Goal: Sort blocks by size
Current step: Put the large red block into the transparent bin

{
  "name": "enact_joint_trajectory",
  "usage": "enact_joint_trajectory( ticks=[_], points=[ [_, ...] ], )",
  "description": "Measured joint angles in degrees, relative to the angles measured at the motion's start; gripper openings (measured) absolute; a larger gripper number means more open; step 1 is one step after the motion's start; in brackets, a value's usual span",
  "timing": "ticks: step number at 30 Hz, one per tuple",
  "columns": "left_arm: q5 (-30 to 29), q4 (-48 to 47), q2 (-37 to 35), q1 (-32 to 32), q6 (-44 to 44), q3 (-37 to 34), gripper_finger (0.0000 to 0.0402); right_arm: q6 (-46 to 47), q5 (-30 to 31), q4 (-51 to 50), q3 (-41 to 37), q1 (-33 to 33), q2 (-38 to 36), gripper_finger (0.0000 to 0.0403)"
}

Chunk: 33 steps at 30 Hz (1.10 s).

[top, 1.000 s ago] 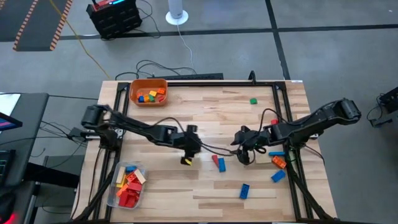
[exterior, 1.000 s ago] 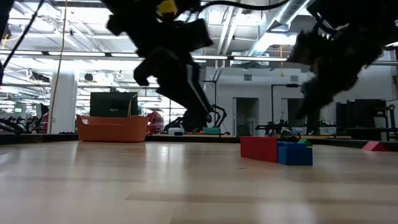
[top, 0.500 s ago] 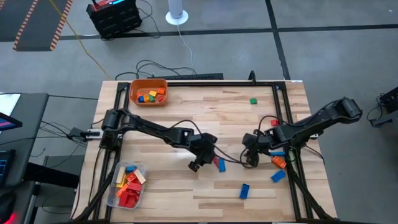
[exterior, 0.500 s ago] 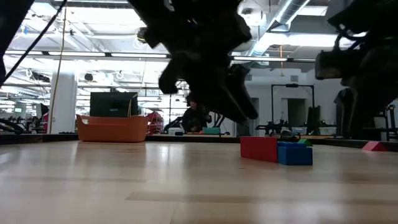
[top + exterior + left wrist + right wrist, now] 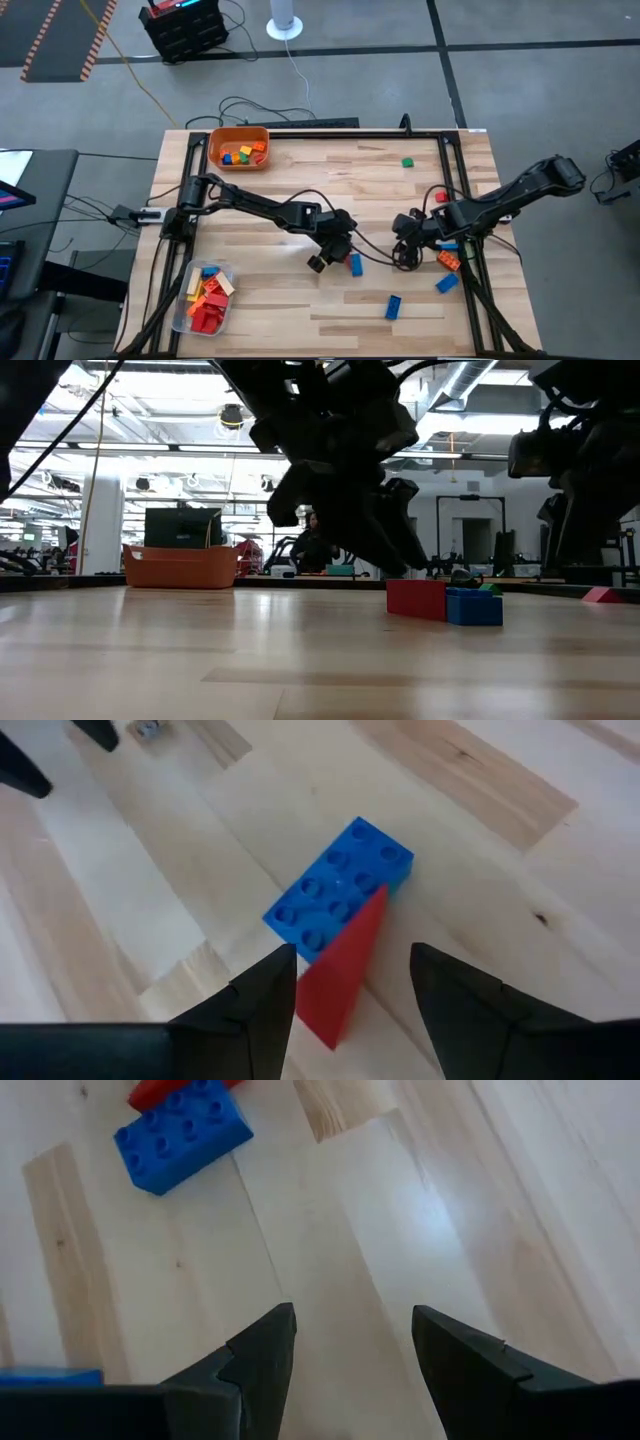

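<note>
High view shows the left gripper (image 5: 335, 256) over mid-table, jaws apart and empty, just above a red block (image 5: 345, 970) touching a blue block (image 5: 338, 887). Right gripper (image 5: 404, 250) hovers nearby, jaws also apart and empty; other blocks lie scattered towards the table's (image 5: 300, 190) right side.

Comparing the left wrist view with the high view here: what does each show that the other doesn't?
Only the left wrist view: the eight studs on the blue brick and the red piece lying against it, between the open left gripper fingers.

Only the high view: the orange bin, the clear tub, a lone green block and other scattered blocks.

Both: that blue brick beside the red piece on the wooden table.
</note>
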Motion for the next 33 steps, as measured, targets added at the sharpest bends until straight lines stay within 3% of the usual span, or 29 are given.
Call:
enact_joint_trajectory(
  ticks=[25, 33],
  points=[
    [-2.1, 1.4, 2.6, 0.0, -1.2, -1.5, 0.019, -1.4, 1.1, 1.1, 0.0, 0.0, 0.4, 0.0232],
    [-2.4, 1.2, 2.7, 0.1, -3.5, -1.5, 0.0151, -1.4, 1.1, 0.9, 0.0, 0.0, 0.4, 0.0232]
  ],
)
